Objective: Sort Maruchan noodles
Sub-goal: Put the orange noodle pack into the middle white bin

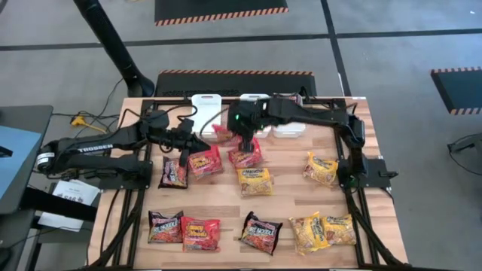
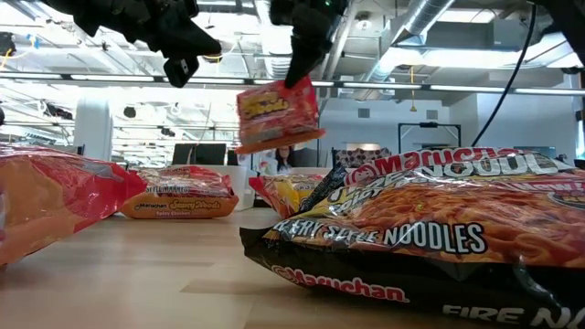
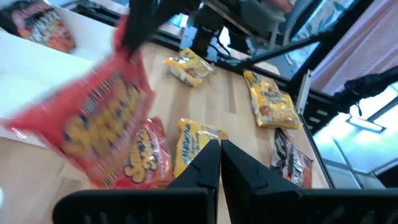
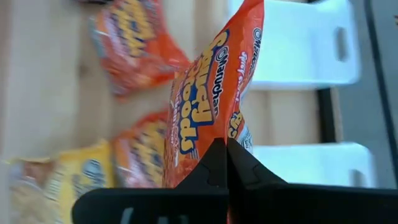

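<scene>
I've got the right hand [image 1: 245, 141] pinched tight on a red packet [image 2: 277, 112], gripping it by one edge, and the low view shows that packet hanging clear above the worktop [image 1: 286, 197]. From overhead it sits just short of the white bins [image 1: 205, 103] at the twelve o'clock edge of the worktop, with another red packet [image 1: 245, 156] lying right under it.

My left hand [image 1: 197, 143] is just to the nine o'clock side of the right one, fingers [image 3: 205, 167] pressed together with nothing between them (the wrist camera shows them shut on air). Below it lie a red packet [image 1: 205, 162] and a dark packet [image 1: 173, 172].

One dark packet [image 1: 222, 133] already lies in a bin [image 3: 37, 68] up at twelve.

The rest are spread out: a yellow packet [image 1: 254, 181] at centre, another yellow [image 1: 321, 169] toward three o'clock, and along the six o'clock edge a dark one [image 1: 165, 226], a red one [image 1: 200, 233], another dark one [image 1: 261, 232] and two yellows [image 1: 324, 230].
</scene>
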{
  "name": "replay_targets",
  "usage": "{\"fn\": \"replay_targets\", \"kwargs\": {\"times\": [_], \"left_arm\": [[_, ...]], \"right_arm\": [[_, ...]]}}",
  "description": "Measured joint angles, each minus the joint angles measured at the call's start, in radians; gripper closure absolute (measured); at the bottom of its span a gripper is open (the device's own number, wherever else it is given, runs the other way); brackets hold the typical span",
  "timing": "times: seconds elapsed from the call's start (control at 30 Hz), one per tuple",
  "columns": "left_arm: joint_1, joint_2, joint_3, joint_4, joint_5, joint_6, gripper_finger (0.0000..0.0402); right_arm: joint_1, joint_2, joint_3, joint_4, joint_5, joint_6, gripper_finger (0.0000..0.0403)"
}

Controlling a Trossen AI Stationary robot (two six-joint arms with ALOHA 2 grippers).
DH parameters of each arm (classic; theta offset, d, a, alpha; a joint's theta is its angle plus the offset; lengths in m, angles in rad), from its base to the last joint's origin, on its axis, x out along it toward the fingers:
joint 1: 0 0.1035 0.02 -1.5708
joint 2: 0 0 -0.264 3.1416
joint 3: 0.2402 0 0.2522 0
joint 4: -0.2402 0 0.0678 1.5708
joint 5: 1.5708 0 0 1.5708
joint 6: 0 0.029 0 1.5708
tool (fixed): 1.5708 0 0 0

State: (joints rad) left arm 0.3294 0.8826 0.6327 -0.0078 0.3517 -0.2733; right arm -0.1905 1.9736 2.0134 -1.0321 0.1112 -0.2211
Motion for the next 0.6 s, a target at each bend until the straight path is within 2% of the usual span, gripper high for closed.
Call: {"fn": "replay_targets", "kwargs": {"times": [0.37,0.6], "left_arm": [[0.091,-0.008,0.0,0.0,-0.026,-0.02,0.0401],[0.144,-0.008,0.0,0.002,-0.026,-0.026,0.0401]], "right_arm": [[-0.239,-0.034,0.038,-0.152,-0.021,-0.164,0.04],[-0.36,-0.04,0.005,-0.085,-0.098,-0.249,0.04]]}}
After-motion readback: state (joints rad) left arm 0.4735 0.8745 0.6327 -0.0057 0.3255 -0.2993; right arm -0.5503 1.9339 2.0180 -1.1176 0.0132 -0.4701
